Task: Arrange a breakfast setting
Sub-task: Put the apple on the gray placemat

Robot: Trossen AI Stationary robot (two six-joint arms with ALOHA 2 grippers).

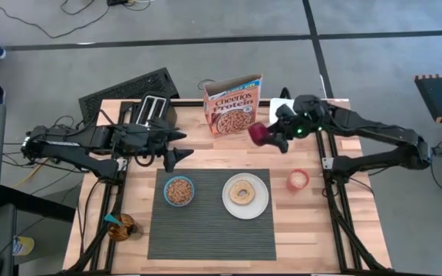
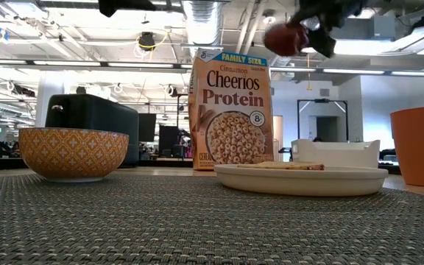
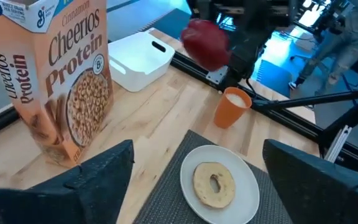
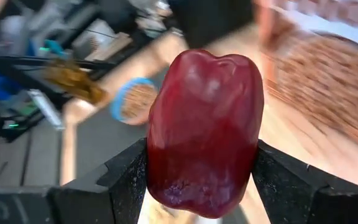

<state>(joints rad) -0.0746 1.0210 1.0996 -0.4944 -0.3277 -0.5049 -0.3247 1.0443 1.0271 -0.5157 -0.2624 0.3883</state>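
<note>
My right gripper [image 1: 271,136] is shut on a dark-red fruit [image 1: 260,133], held high above the wood table between the cereal box and the white plate; the fruit also shows in the low view [image 2: 283,38] and the left wrist view [image 3: 205,42]. A dark grey ribbed placemat [image 1: 212,230] bears a blue bowl [image 1: 179,190] of cereal and a white plate [image 1: 245,196] with a tan bagel [image 1: 243,190] lying flat on it. My left gripper [image 1: 176,149] is open and empty, above the table left of the placemat's far edge. A blue-handled spoon [image 1: 115,222] stands in a glass at the near left. My right gripper pinches the dark-red fruit by its two opposite sides [image 4: 160,155] between its two fingers. The fingers come at it from the table's right side. The fruit is lifted well clear of the table and stands out beyond the fingertips.
A Cheerios box [image 1: 232,103] stands upright behind the placemat. A black toaster [image 1: 152,111] sits at the far left, a white container [image 3: 138,59] at the far right, an orange cup [image 1: 298,180] right of the plate.
</note>
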